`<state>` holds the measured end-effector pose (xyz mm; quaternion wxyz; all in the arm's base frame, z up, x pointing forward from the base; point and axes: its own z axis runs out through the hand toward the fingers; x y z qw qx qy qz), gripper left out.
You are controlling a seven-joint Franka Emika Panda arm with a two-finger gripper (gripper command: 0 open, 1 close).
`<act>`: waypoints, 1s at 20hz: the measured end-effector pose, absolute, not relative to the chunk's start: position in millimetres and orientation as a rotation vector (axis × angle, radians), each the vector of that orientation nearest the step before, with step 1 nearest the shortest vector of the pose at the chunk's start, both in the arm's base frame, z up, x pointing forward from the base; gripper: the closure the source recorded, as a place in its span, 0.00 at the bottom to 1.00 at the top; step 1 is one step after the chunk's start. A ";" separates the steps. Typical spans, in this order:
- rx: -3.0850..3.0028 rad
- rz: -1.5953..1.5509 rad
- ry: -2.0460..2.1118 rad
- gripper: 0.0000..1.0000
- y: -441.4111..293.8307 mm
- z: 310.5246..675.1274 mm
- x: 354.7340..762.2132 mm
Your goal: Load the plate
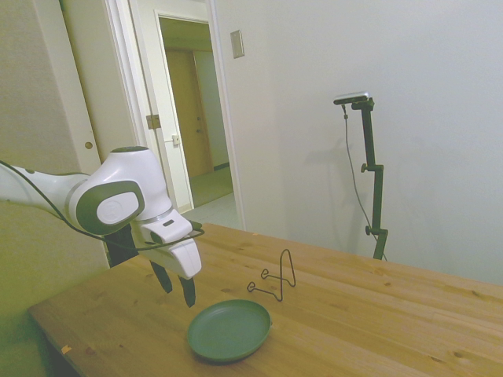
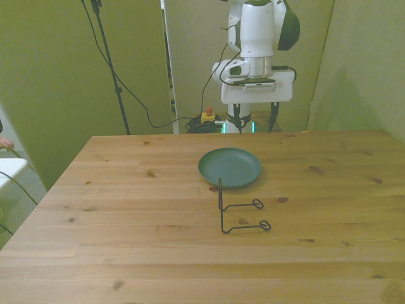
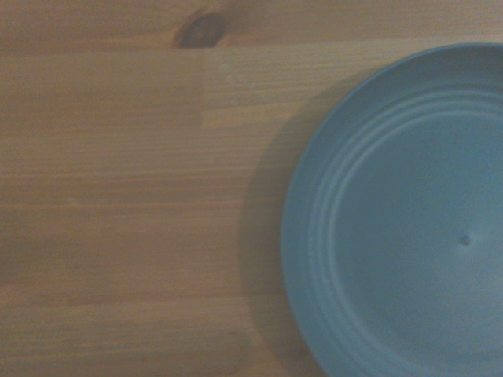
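The dark green plate (image 1: pixel 229 329) (image 2: pixel 230 167) lies flat on the wooden table (image 1: pixel 369 314) (image 2: pixel 126 209), and it fills much of the wrist view (image 3: pixel 401 228). My gripper (image 1: pixel 176 288) (image 2: pixel 253 123) hangs in the air above the table, just off the plate's rim on the robot's side. Its two dark fingers point down, spread apart, with nothing between them. A thin black wire stand (image 1: pixel 275 279) (image 2: pixel 239 212) rests on the table just beyond the plate, on the side away from the gripper.
Bare wood surrounds the plate on every side. A person's hand (image 2: pixel 5 144) shows at the front view's left edge. An open doorway (image 1: pixel 192 126) lies behind the arm in the side view.
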<state>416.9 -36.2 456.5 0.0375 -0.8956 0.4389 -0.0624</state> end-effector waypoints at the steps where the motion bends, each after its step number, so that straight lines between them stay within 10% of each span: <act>1: -2.745 -0.198 1.370 0.00 -48.6 462.6 419.3; 9: -2.755 -0.211 1.419 0.00 -153.3 493.7 438.3; 20: -2.694 -0.143 1.449 0.00 -251.8 447.3 426.5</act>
